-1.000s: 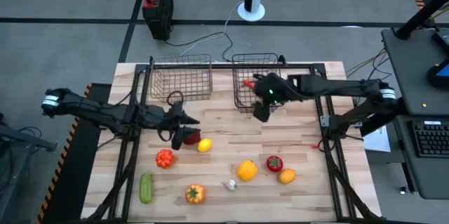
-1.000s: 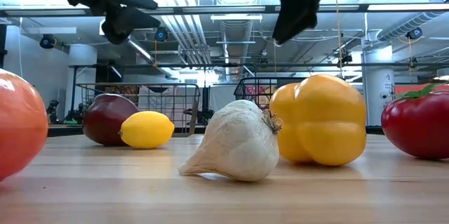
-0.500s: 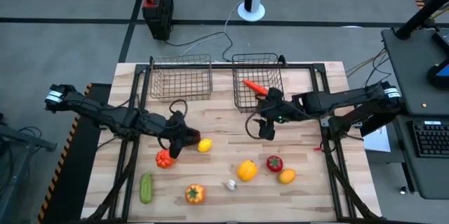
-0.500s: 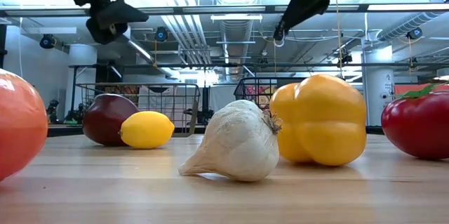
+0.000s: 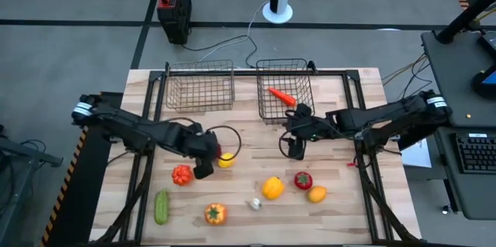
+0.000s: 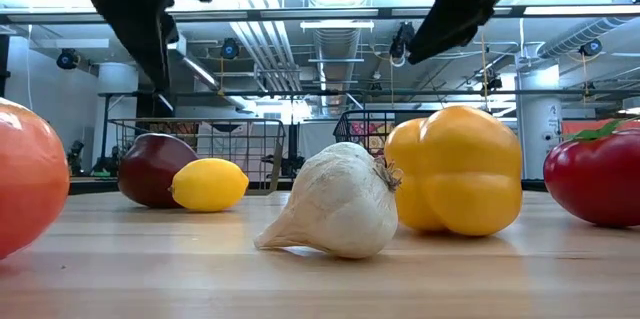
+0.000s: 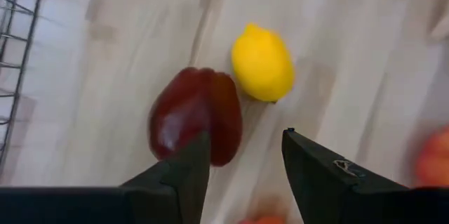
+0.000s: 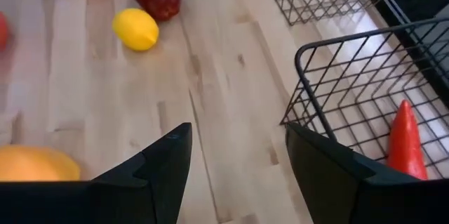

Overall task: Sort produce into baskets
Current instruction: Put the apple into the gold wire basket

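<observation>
High view: left tool (image 5: pixel 203 171), empty and parted, has dropped over the apple (image 7: pixel 196 115) beside the lemon (image 5: pixel 226 160).

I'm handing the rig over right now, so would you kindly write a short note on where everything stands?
Left gripper: open, empty, above the dark red apple, next to the lemon.
Right gripper: open, empty, over the table just in front of the right basket.
Done: carrot lies in the right basket. Left basket holds nothing.
Left on the table: apple, lemon, ribbed red tomato, cucumber, orange pepper, garlic, yellow pepper, red tomato, orange.
</observation>
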`<state>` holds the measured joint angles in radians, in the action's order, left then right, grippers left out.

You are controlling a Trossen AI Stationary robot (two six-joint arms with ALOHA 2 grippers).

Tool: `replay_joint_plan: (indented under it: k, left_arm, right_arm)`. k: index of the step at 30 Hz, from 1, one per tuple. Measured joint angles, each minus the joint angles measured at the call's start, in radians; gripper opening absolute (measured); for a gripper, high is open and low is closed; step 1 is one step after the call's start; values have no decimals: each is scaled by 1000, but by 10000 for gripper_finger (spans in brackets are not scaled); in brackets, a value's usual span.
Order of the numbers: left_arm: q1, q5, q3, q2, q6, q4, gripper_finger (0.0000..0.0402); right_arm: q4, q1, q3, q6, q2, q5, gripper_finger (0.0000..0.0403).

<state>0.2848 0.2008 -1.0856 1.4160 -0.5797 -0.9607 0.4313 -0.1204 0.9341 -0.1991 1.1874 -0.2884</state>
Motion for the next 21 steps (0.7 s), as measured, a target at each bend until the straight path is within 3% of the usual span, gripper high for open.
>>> replay_joint_plan:
  k: [6, 15, 21]
  left_arm:
    - [3, 4, 0, 55, 37, 6, 206]
    - [22, 141, 0, 58, 177, -7, 302]
    - [23, 141, 6, 57, 209, 0, 330]
  right_arm:
    - [-6, 0, -17, -9, -22, 0, 224]
    - [-28, 0, -21, 17, -23, -1, 224]
    - [-30, 0, -28, 18, -22, -1, 224]
